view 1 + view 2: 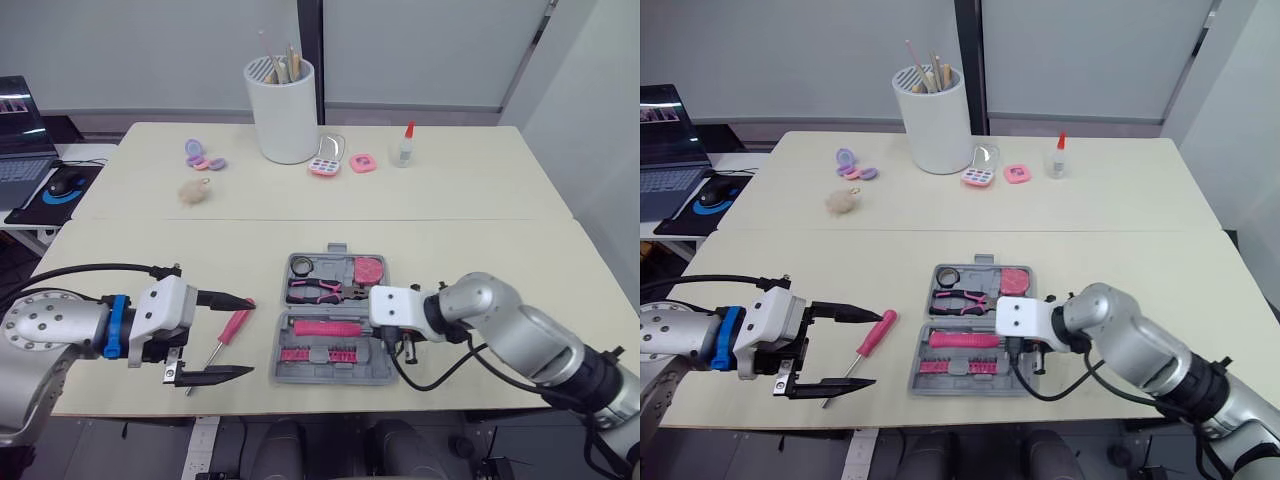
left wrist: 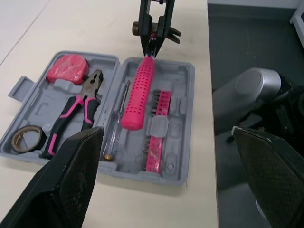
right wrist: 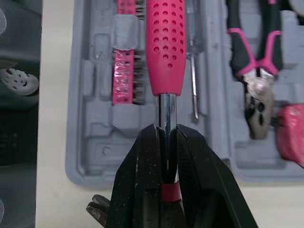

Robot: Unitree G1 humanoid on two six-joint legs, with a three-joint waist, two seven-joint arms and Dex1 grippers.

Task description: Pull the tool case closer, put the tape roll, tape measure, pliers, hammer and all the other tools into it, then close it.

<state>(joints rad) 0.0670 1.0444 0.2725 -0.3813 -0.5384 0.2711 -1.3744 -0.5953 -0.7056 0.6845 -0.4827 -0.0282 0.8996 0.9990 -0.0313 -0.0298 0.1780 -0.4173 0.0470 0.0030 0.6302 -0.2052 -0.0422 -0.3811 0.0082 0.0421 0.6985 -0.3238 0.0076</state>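
Closest in, the right gripper [image 3: 166, 130] is clenched on the steel shaft of the hammer [image 3: 166, 47]. Its pink handle lies along the front half of the open tool case [image 1: 385, 375], which sits near the table's front edge. Pliers [image 1: 318, 290], tape measure [image 1: 369, 270] and tape roll [image 1: 303, 266] rest in the rear half. I'd say the hammer is being seated, and next it wants letting go. Just left of the case a pink screwdriver [image 1: 232, 328] lies loose on the table [image 1: 150, 250], with the left gripper [image 1: 248, 336] by it, jaws spread but still too high to take it
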